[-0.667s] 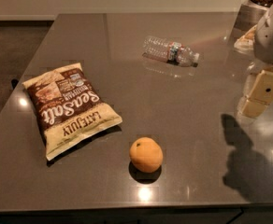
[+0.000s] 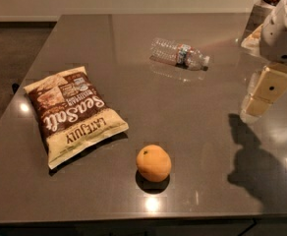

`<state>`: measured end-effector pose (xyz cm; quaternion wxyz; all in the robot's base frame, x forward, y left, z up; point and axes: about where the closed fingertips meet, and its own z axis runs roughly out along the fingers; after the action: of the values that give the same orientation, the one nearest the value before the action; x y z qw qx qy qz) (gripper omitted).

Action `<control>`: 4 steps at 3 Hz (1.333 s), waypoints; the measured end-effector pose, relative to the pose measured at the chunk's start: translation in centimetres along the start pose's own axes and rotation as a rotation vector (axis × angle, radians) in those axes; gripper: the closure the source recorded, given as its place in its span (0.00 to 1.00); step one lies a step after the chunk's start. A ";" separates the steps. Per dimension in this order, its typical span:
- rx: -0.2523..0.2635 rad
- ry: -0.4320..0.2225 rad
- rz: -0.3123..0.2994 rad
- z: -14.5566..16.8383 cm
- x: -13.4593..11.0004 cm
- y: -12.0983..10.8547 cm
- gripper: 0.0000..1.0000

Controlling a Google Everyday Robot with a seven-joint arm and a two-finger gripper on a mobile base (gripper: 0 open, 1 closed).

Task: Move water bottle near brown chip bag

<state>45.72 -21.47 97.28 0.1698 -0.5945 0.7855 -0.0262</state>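
Observation:
The water bottle lies on its side at the far middle of the grey table, cap pointing right. The brown chip bag lies flat at the left, with white "Sea Salt" script and "Late July" lettering. My gripper hangs at the right edge of the view, above the table, to the right of the bottle and nearer to the camera. It holds nothing that I can see. The white arm rises above it.
A round orange fruit sits near the front edge, between the bag and the gripper. Containers stand at the far right corner behind the arm. The gripper's shadow falls on the table at the front right.
The gripper has shifted slightly left. The bottle, bag and fruit have not moved.

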 end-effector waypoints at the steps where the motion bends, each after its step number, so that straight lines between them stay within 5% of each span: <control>1: -0.024 -0.050 0.075 2.1 -0.6 -2.9 0.00; 3: -0.058 -0.157 0.320 8.7 -2.5 -13.5 0.00; 4: -0.059 -0.188 0.387 11.7 -4.5 -17.5 0.00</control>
<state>66.45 -20.46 91.53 0.2268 -0.4372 0.8661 0.0854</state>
